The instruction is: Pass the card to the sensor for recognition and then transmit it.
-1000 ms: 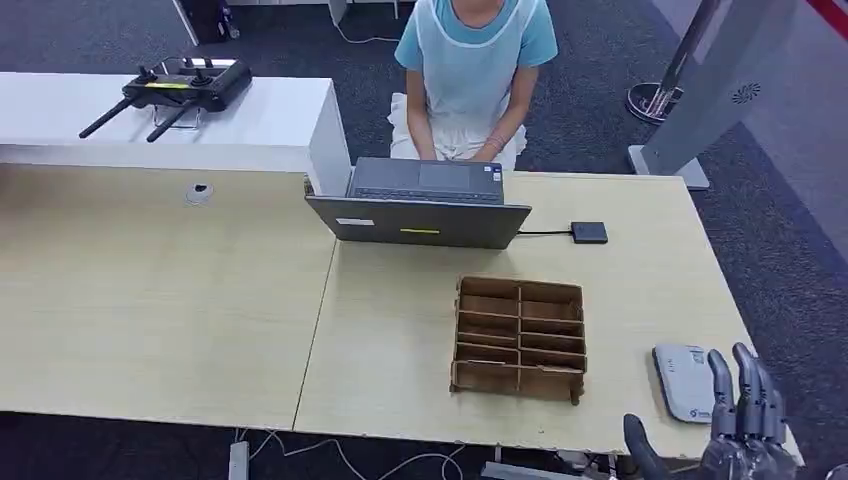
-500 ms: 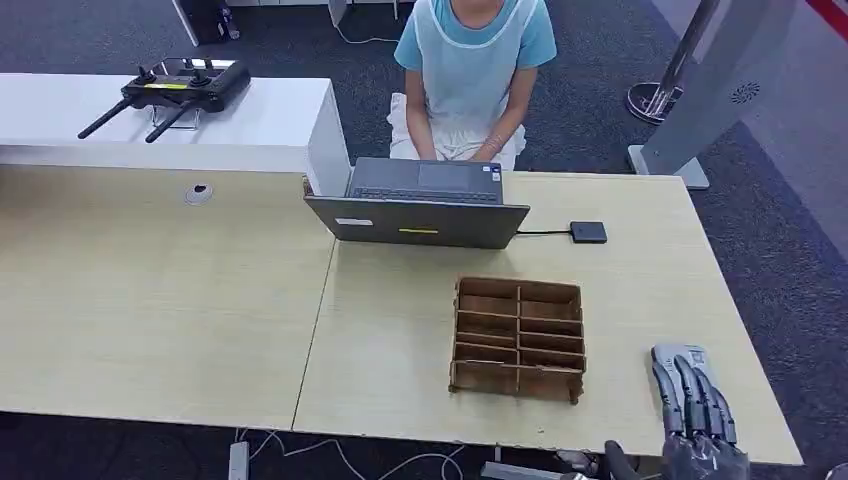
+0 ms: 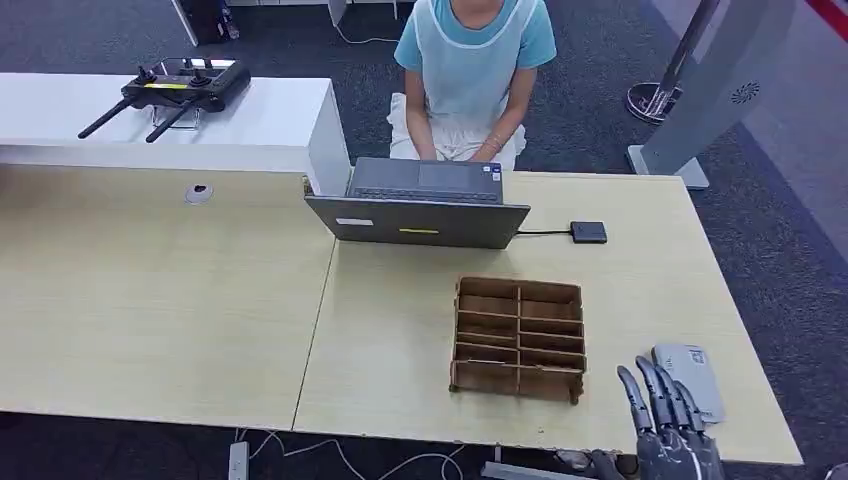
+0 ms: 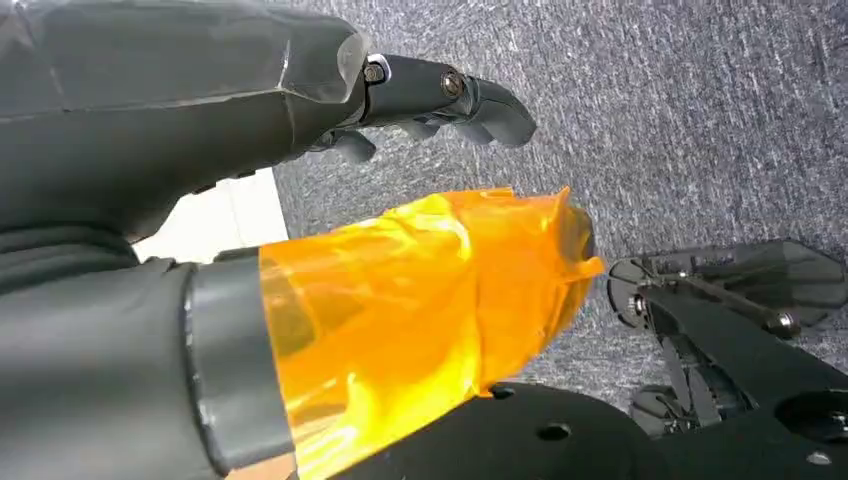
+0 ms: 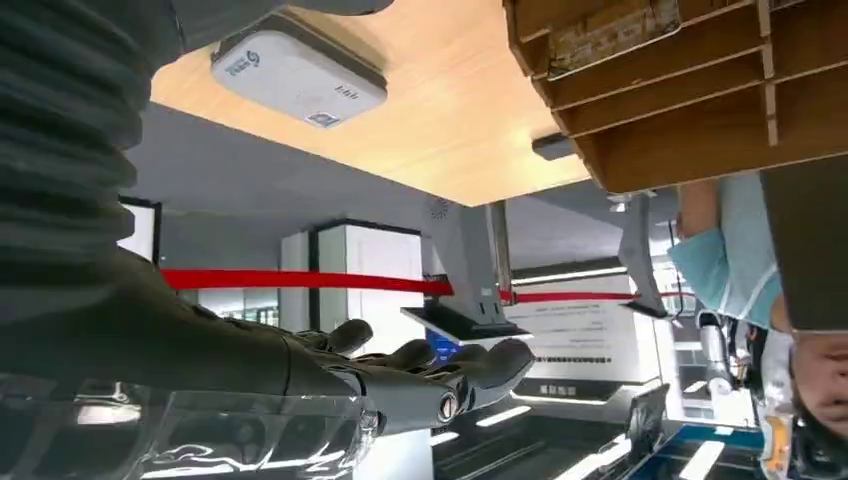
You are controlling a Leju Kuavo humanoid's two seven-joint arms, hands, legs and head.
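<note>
- The right hand [image 3: 668, 425] comes in at the table's near right corner, fingers straight and close together, pointing away from the robot; it holds nothing.
- Its fingertips [image 3: 645, 385] lie just beside the sensor [image 3: 690, 381] — a flat pale-grey pad with rounded corners, lying on the table [image 3: 400, 330] near the right edge.
- In the right wrist view the same hand [image 5: 430, 375] has its fingers stretched out and lightly spread, with the sensor [image 5: 298, 77] and the tabletop beyond them (this view is turned upside down).
- The left hand [image 4: 440, 100] hangs over grey carpet, dark fingers loosely bent and apart, with nothing between them; an orange translucent cover [image 4: 420, 300] wraps its thumb side.
- I cannot make out a card in any view, so where it lies I cannot tell.
- A brown cardboard rack [image 3: 519, 338] with 2 columns of slots stands on the table, left of the sensor and apart from it.
- Beyond the rack a grey laptop [image 3: 422, 205] sits open toward a seated person [image 3: 470, 70] in a light-blue top — a cable runs from it to a small black box [image 3: 589, 232].
- A black controller [image 3: 175, 90] with antennas rests on a white counter [image 3: 250, 115] at the far left.
</note>
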